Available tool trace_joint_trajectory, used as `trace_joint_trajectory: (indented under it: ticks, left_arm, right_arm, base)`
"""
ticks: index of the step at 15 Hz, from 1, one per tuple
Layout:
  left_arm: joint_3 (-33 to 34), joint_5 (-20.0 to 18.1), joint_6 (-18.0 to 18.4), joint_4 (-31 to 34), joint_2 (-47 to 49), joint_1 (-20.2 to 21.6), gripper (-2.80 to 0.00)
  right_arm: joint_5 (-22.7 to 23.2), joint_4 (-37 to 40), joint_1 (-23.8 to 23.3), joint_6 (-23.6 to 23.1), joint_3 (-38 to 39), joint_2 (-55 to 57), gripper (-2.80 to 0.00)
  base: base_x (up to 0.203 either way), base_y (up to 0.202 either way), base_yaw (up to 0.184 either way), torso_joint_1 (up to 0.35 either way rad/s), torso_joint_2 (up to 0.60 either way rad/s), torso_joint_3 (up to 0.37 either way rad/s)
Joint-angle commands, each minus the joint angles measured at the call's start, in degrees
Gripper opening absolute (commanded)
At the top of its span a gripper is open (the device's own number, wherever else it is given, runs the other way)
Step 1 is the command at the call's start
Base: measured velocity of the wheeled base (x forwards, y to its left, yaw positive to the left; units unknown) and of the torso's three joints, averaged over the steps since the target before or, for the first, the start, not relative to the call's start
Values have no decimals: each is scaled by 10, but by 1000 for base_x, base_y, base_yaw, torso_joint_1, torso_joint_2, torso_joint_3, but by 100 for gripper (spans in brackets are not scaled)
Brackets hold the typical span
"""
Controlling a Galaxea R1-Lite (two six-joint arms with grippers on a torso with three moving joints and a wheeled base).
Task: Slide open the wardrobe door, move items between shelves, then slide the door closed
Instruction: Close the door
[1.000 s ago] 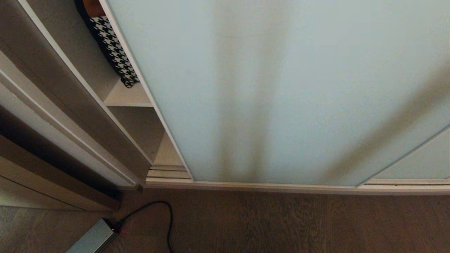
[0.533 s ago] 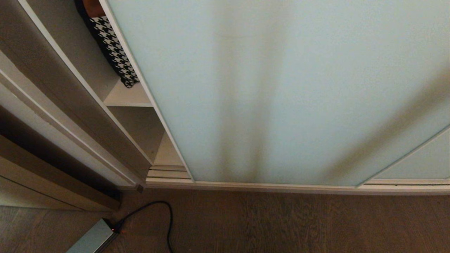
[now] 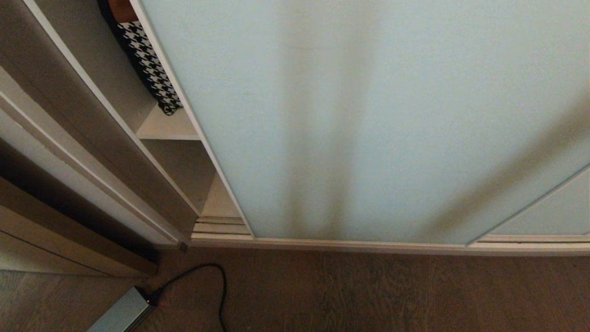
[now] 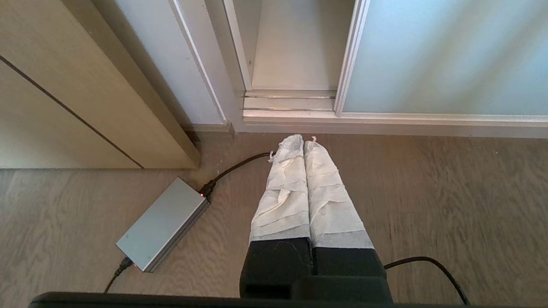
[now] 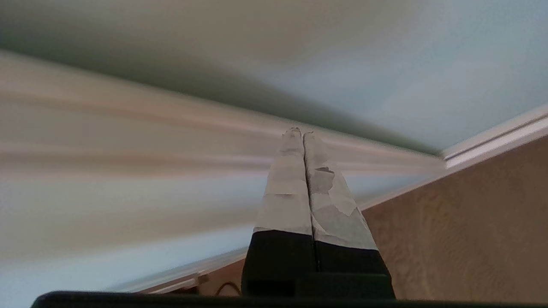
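At the far left of the head view stands a pale wooden panel [image 3: 69,240], and beside it the white side wall [image 3: 92,152] of the wardrobe. On the wood-grain floor [image 3: 368,295] below lies a flat grey power box [image 3: 122,314] with a small red light, and a black cable [image 3: 216,286] loops away from it.

The left pincer [image 4: 298,141] hangs low over the floor, just short of the grooved floor track [image 4: 289,100], its two white-wrapped fingers [image 4: 282,192] pressed together and holding nothing. The grey box lies beside it on the floor.

Next comes a narrow open gap in the wardrobe. In it, a white shelf [image 3: 166,129] carries a black-and-white houndstooth fabric item [image 3: 147,64], which leans against the inner wall near the top of the view, with something brown above it. A lower white board [image 3: 219,203] sits near the track.

The sliding wardrobe door [image 3: 368,115], frosted pale blue-green glass in a slim cream frame, covers almost everything from the gap rightward, its left edge bordering the gap. At the lower right corner a second glass panel [image 3: 548,216] shows behind it.

The right pincer [image 5: 298,131] appears only in its own wrist view, fingers [image 5: 287,196] closed tight and empty, pointing at the door's frame close to the glass.
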Motion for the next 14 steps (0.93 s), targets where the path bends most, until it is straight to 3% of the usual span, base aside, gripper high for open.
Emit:
trace_joint_trajectory:
  ticks: [1,5,14]
  left_arm:
    - [0,0,0,0,1,0,-280]
    - [0,0,0,0,1,0,-280]
    - [0,0,0,0,1,0,-280]
  right_arm:
    - [-1,-9,3,3,-1,17,-280]
    - [-50,-36,37,4,-1,26,-280]
    - [-71,-70,75,5,-1,36,-280]
  base:
    - [0,0,0,0,0,0]
    - [0,0,0,0,0,0]
    - [0,0,0,0,0,0]
